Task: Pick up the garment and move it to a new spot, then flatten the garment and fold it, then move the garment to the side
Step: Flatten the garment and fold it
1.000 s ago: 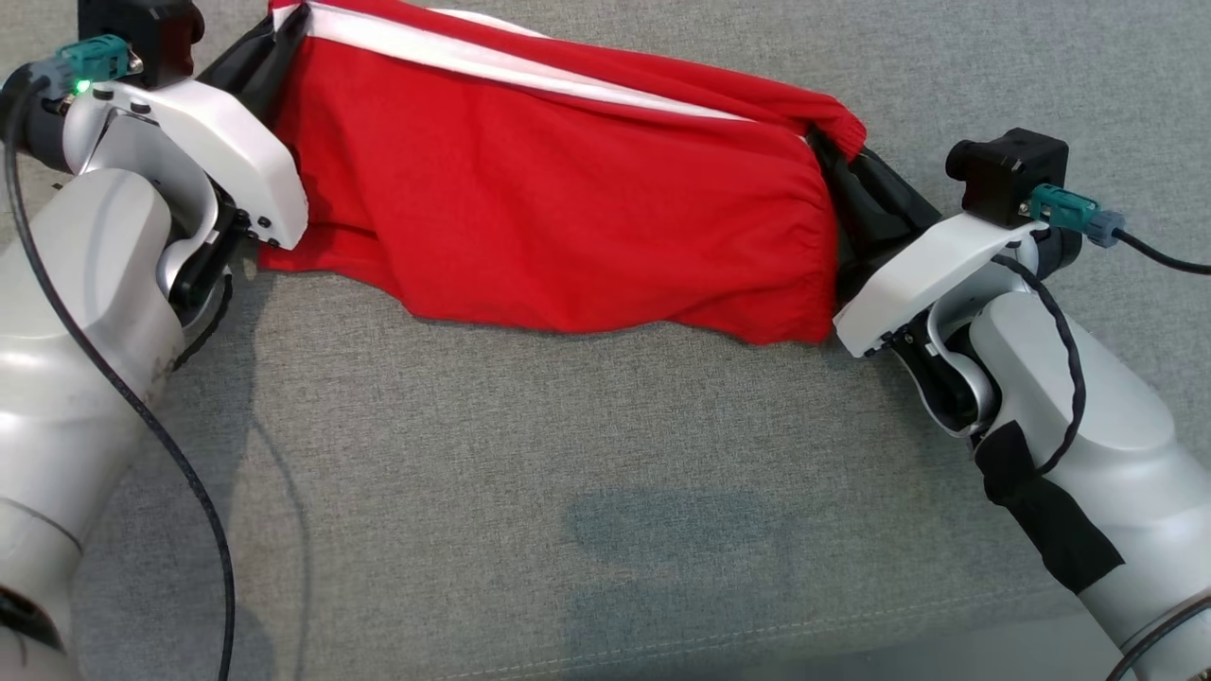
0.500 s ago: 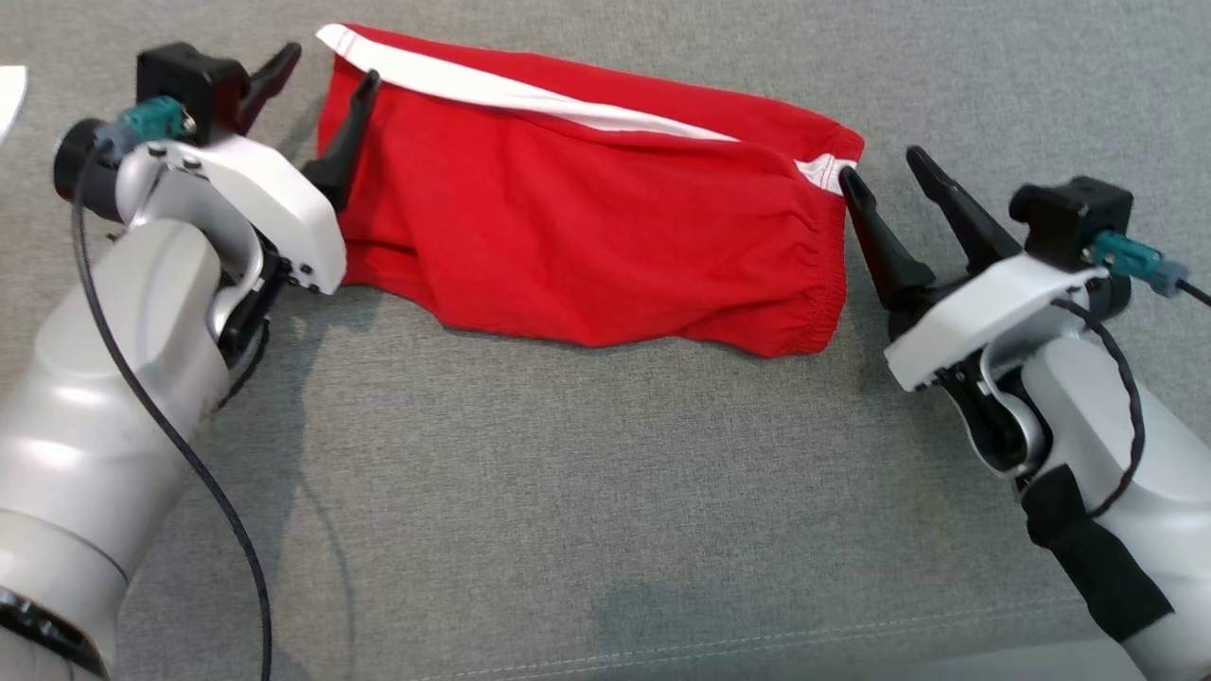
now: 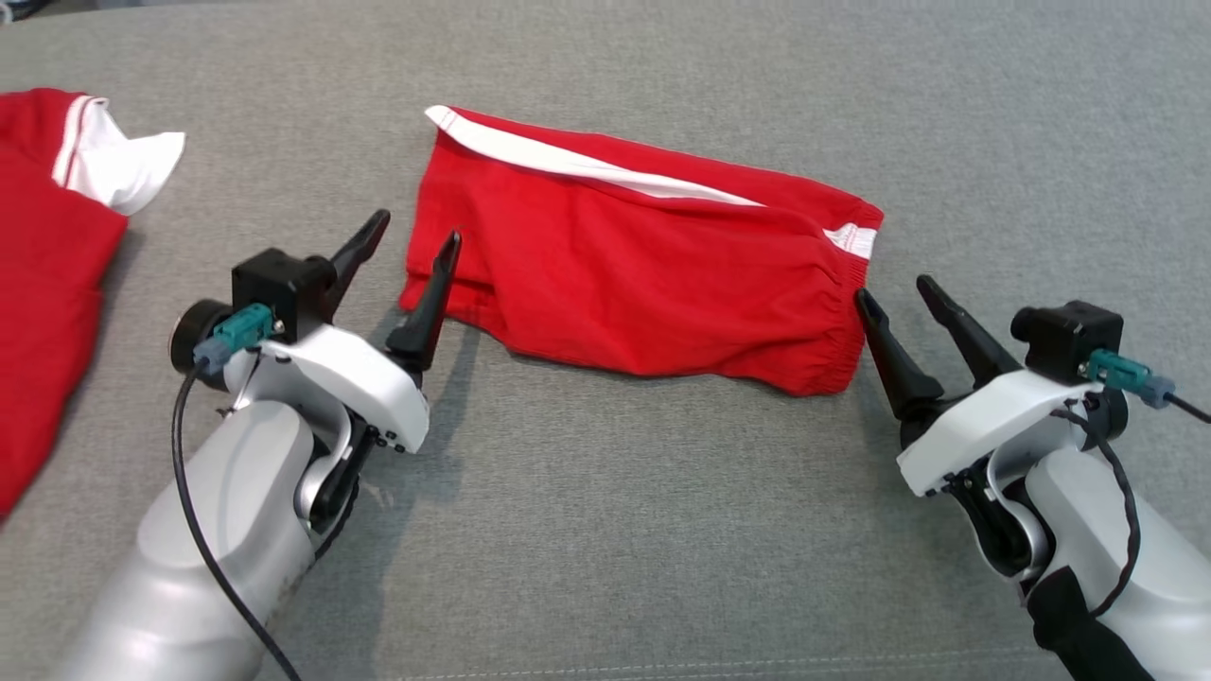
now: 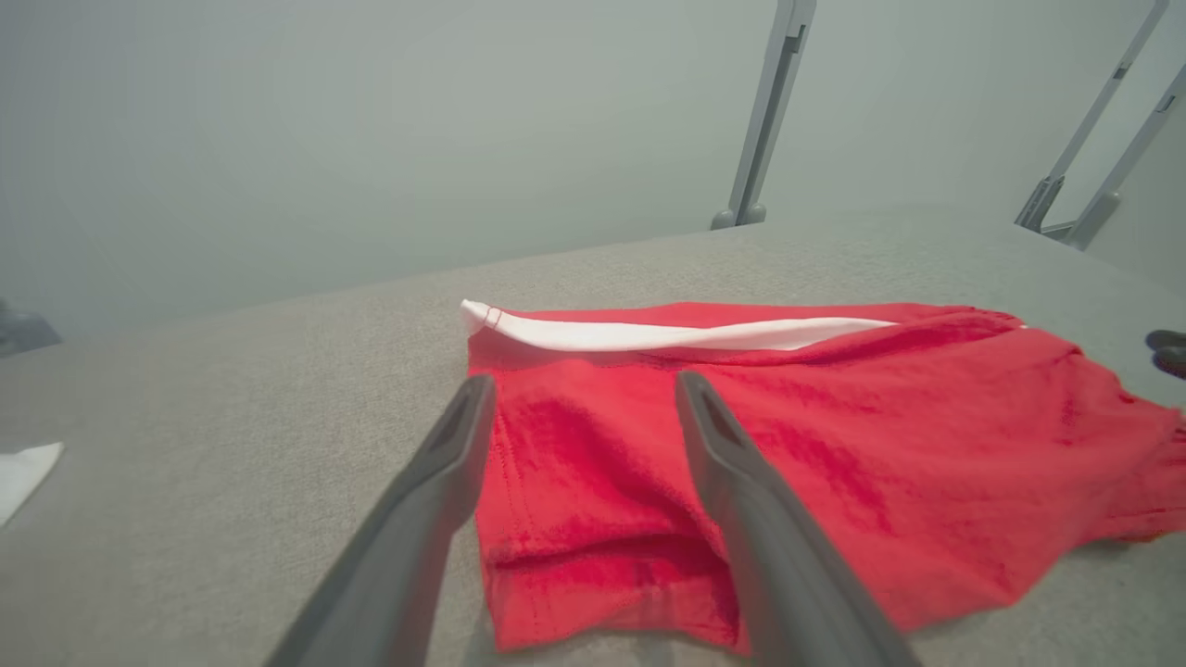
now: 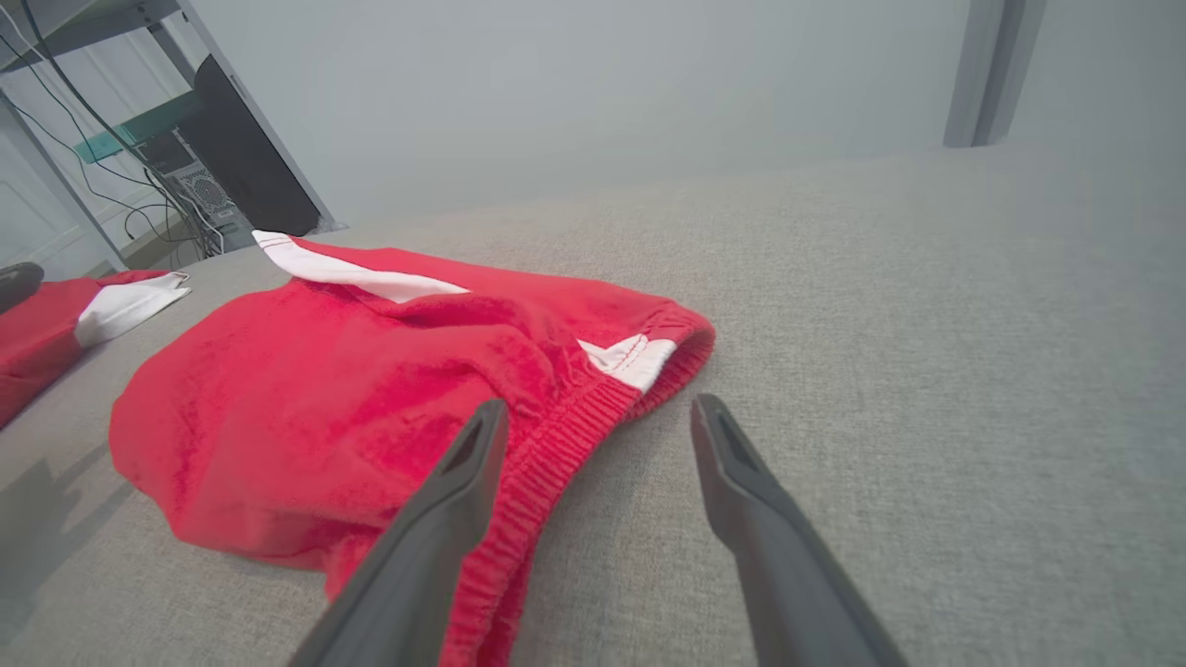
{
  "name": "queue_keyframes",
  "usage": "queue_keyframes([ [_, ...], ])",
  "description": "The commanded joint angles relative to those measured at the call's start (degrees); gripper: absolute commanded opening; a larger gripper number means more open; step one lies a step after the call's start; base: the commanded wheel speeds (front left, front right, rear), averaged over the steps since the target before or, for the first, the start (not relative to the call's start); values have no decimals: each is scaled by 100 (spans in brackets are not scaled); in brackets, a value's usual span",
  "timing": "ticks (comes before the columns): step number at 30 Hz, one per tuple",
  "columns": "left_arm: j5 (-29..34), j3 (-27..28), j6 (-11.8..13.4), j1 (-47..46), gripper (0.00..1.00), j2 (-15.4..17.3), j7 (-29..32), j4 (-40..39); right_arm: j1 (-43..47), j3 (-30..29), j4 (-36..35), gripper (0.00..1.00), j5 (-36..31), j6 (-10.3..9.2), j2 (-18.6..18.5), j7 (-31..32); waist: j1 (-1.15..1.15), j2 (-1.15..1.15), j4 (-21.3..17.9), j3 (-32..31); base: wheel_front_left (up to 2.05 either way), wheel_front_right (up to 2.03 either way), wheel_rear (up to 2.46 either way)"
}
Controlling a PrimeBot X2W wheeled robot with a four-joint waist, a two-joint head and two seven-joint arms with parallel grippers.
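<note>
The red garment (image 3: 643,274) is lying near the middle of the grey fabric-covered bench (image 3: 662,530). It is sitting as a compact, roughly rectangular bundle, with a white stripe running along its far edge and the gathered elastic waistband facing the robot's right.

The left hand (image 3: 418,227) is hovering at the garment's left end with its fingers standing apart and nothing between them. In the left wrist view the two fingers are framing the near left corner of the cloth. The right hand (image 3: 891,288) is likewise spread and gripping nothing. Its inner finger is sitting just beside the waistband (whether it is touching the elastic I cannot tell) and its outer finger is standing over bare bench.

As a judgement, the garment is looking already doubled over: layered edges are showing at the left end, and a soft ridge is running across the top layer, so it is not lying quite flat. That is suggesting the pick-up, relocation and at least one fold are done. Possibly another fold or some smoothing is remaining, and the final shift to the side is not yet done.

A second red garment with white trim (image 3: 57,265) is lying well apart at the bench's far left, perhaps marking where finished pieces are going.
</note>
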Motion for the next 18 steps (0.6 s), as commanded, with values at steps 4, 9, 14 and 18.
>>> queue_keyframes([
  [4, 221, 455, 3, 300, 100, 121, -51, -297, 244, 17, -34, 100, 114, -1, 58, -75, 0, 0, 167, -117, 0, 0, 0],
  [9, 337, 671, -109, 650, 100, 10, -51, -355, 303, -20, 30, 100, 124, -1, 89, -75, 0, 0, 274, -151, 0, 0, 0],
  [14, 299, 803, -252, 752, 100, -123, -51, -123, 292, -37, 7, 100, 92, -1, 124, -75, 0, 0, 247, -136, 0, 0, 0],
  [18, 53, 926, -356, 681, 100, -299, -43, 227, 251, 11, -1, 100, 53, -1, 164, -75, 0, 0, 147, -94, 0, 0, 0],
])
